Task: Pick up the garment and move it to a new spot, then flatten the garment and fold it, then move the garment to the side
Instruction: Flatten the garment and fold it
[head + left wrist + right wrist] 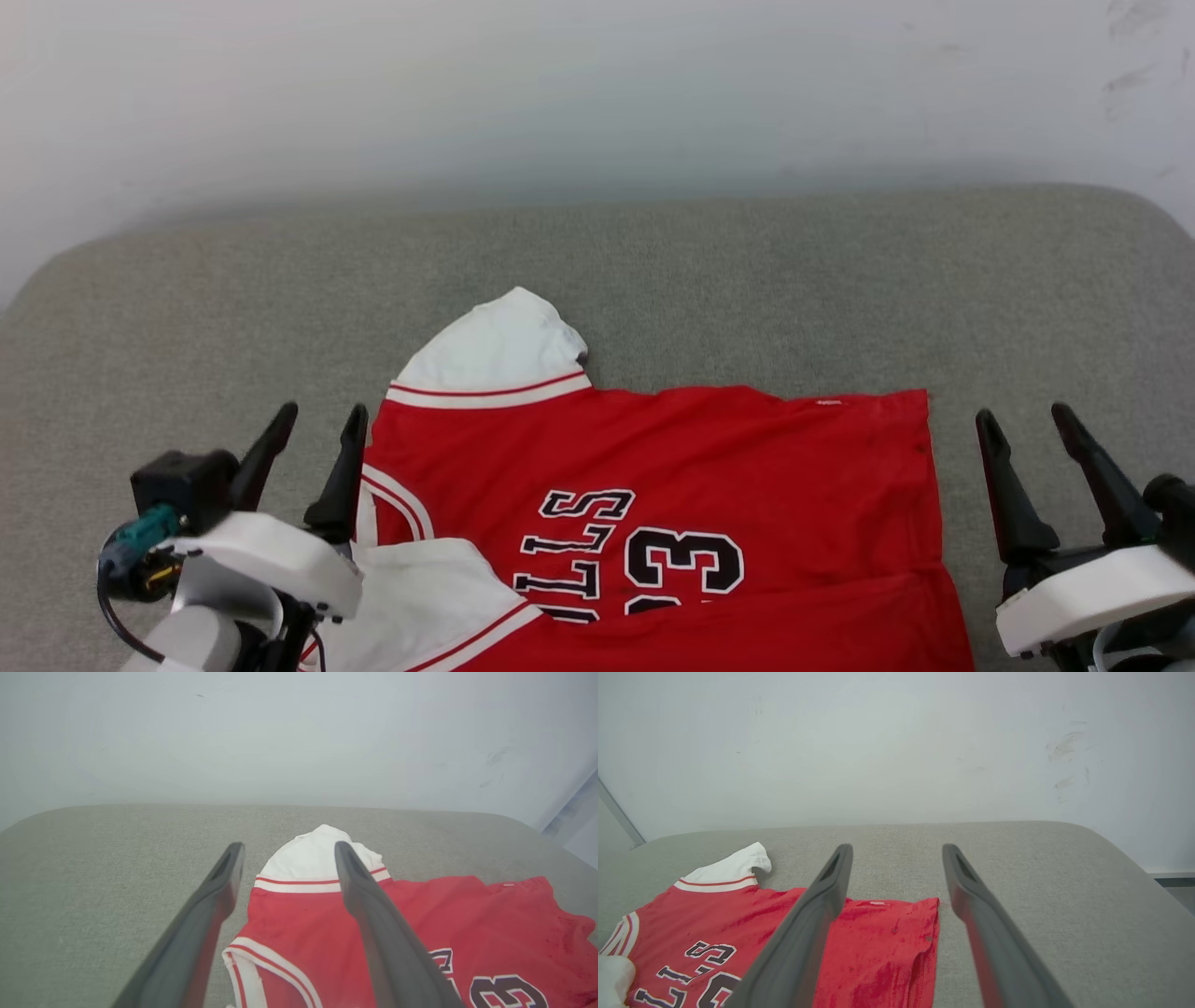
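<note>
Working over the grey cushion (747, 280); folding the shirt (747, 467), lying mid-cushion, chest up, near edge seemingly doubled over. Holding left gripper (320, 415) and right gripper (1023, 415) spread and empty, flanking the shirt. Next, likely calling for pinching the far edge, folding toward the robot.

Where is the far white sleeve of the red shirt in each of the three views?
Head view: white sleeve left of centre, at the far corner of the garment.
Left wrist view: centre, between the fingers of the left gripper.
Right wrist view: middle left.
Shared landmark: the striped trim at the sleeve's base.
</note>
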